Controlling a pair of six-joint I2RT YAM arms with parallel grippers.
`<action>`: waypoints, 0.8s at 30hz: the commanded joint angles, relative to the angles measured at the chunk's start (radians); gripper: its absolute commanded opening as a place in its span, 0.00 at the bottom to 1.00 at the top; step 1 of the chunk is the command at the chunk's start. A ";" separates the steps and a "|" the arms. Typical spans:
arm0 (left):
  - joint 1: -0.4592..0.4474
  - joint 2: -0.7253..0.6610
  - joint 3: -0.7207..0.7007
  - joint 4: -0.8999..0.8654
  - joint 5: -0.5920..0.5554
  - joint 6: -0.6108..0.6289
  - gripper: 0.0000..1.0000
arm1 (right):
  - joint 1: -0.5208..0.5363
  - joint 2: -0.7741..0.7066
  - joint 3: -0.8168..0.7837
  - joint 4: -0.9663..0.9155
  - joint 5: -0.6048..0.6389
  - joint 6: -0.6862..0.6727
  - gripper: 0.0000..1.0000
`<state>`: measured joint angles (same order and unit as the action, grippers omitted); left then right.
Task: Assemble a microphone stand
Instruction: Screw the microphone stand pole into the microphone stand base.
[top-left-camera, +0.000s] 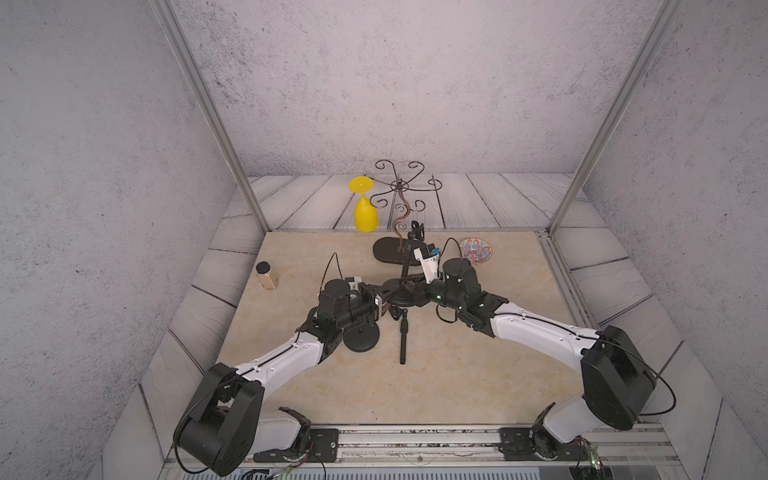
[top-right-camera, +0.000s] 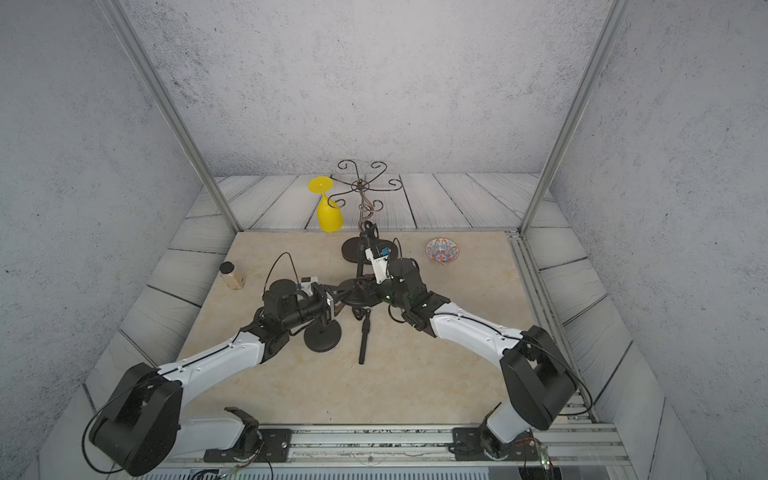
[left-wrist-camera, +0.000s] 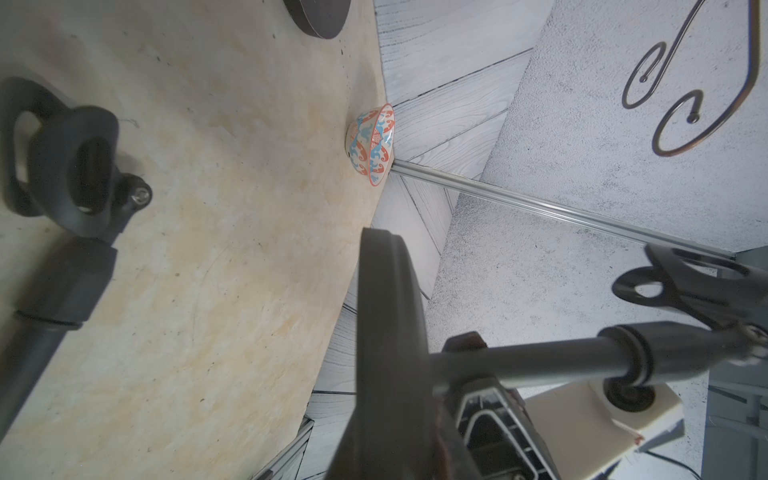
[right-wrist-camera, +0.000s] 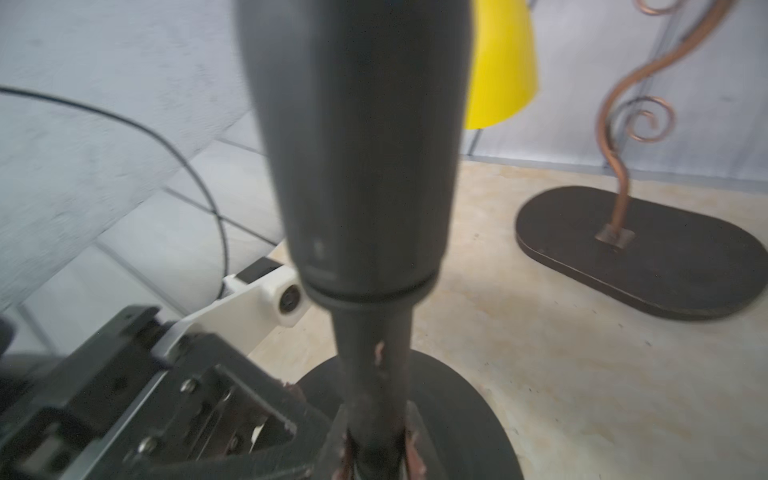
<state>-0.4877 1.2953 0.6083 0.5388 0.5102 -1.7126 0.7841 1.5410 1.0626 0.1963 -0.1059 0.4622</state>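
The step in hand appeared to be the joining of the pole (right-wrist-camera: 357, 166) to the round base (right-wrist-camera: 465, 419), near the middle of the table (top-left-camera: 457, 374). The pole stood almost upright on the centre of the base, with its clip (top-left-camera: 417, 230) on top. The left gripper (top-left-camera: 384, 298) was clenched on the rim of the base. The right gripper (right-wrist-camera: 378, 451) was clenched on the thin lower part of the pole, just above the base. The base was held up above the table, not lying on it. To do this step well, I think the right gripper should turn the pole only around the pole's own axis and keep it square to the base, because a tilted pole would probably catch the thread wrongly. The left gripper should hold the rim firmly, so that the base does not turn together with the pole. The wrist cannot turn far at once, so the right jaws would probably need to release, turn back and grasp again several times, and the pole must not lean during these pauses. The two grippers were very close to each other, so the turning should be slow. A second base (top-left-camera: 360, 337) and a second pole (top-left-camera: 403, 336) lay near, and they should not be pushed.
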 joint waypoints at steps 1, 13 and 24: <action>-0.014 -0.027 0.019 0.138 0.055 0.028 0.00 | 0.132 0.036 0.153 -0.186 0.327 0.243 0.00; -0.013 -0.027 0.018 0.139 0.056 0.029 0.00 | 0.199 -0.065 0.131 -0.204 0.256 -0.012 0.54; -0.012 -0.046 0.015 0.133 0.058 0.023 0.00 | -0.080 -0.126 -0.032 -0.105 -0.440 -0.286 0.58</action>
<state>-0.4957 1.2842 0.6060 0.5697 0.5480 -1.7020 0.7399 1.4014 1.0428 0.0608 -0.3096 0.2771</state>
